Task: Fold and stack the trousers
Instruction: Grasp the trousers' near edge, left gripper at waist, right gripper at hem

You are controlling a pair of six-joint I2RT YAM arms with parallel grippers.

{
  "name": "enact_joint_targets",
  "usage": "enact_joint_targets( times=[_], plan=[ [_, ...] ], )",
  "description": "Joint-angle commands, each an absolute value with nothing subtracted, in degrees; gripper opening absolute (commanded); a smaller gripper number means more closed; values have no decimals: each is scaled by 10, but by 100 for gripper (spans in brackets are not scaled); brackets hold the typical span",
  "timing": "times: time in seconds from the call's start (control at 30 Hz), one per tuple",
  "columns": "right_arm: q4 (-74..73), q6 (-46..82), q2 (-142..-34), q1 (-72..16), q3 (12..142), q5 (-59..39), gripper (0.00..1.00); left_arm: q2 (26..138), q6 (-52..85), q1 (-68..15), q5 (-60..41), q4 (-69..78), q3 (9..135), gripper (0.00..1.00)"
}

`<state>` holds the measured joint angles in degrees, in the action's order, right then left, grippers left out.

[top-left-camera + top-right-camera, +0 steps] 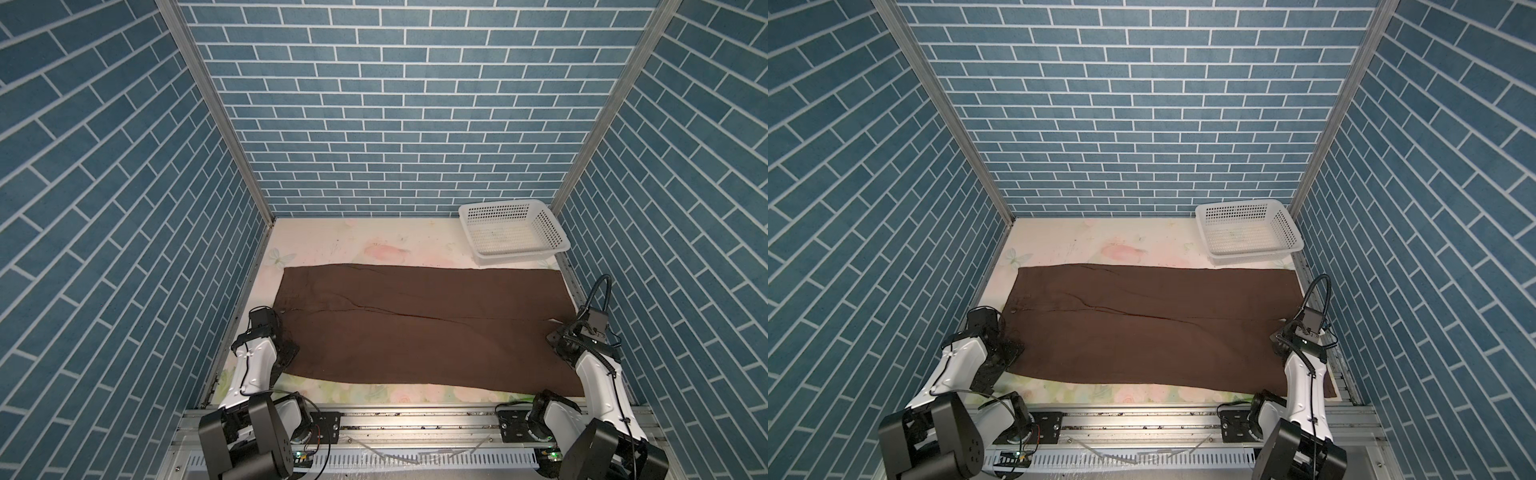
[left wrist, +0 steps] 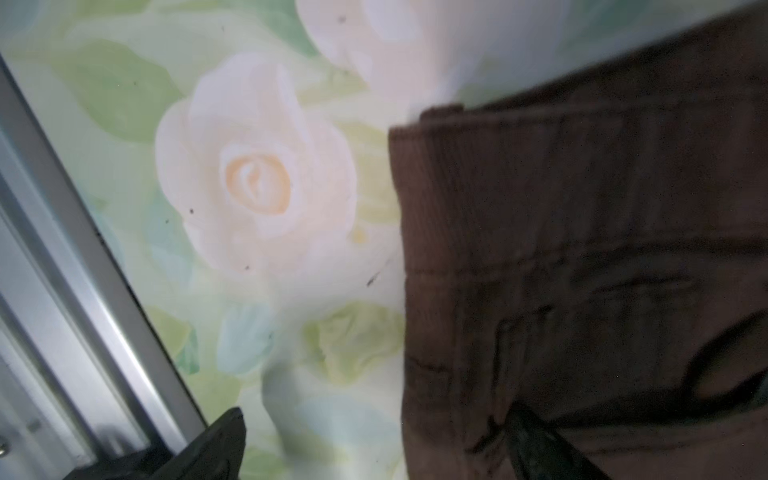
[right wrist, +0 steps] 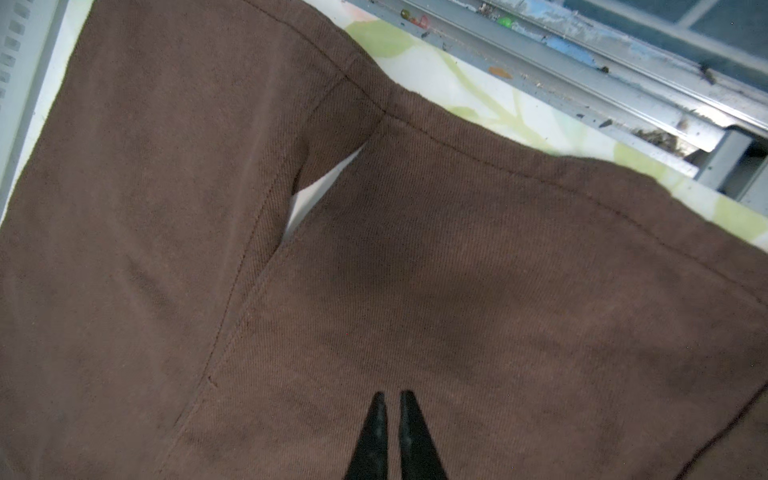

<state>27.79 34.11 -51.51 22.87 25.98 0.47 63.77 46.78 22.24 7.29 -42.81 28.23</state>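
Observation:
The dark brown trousers lie flat across the flowered table, leg hems to the left and waistband to the right. My left gripper is open at the near left corner of the leg ends. One fingertip is over bare tablecloth, the other fingertip over the brown fabric. In both top views its wrist hides the fingers. My right gripper is low over the waistband end near the right edge. Its jaws are almost together, with nothing between them. A white sliver of lining shows in a pocket.
A white perforated basket stands at the back right corner, just beyond the trousers. Flowered tablecloth shows behind the trousers and in a strip at the front. Metal rails border the front, and blue brick walls close three sides.

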Motion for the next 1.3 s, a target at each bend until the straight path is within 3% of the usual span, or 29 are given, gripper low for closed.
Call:
enact_joint_targets(
  times=[0.0, 0.03, 0.17, 0.23, 0.47, 0.77, 0.9, 0.97, 1.27],
  plan=[
    [277, 337, -516, 226, 285, 3, 11, 675, 453, 231, 51, -373, 274, 85],
    [278, 337, -517, 226, 285, 3, 11, 683, 450, 233, 47, -365, 276, 73],
    [277, 337, -519, 227, 285, 4, 11, 697, 439, 259, 49, -366, 288, 12],
    [276, 337, -520, 227, 285, 5, 10, 692, 436, 289, 48, -378, 290, 0],
    [273, 338, -526, 227, 284, 6, 10, 603, 387, 447, 13, -414, 298, 0],
    [283, 334, -530, 226, 286, 15, 12, 608, 374, 456, -35, -397, 291, 1],
    [322, 347, -523, 224, 299, 58, 22, 610, 370, 456, -52, -383, 278, 3],
    [340, 371, -518, 226, 296, 90, 35, 608, 369, 455, -61, -380, 278, 3],
    [432, 471, -528, 240, 314, 173, 77, 604, 349, 454, -109, -341, 267, 5]
  ],
)
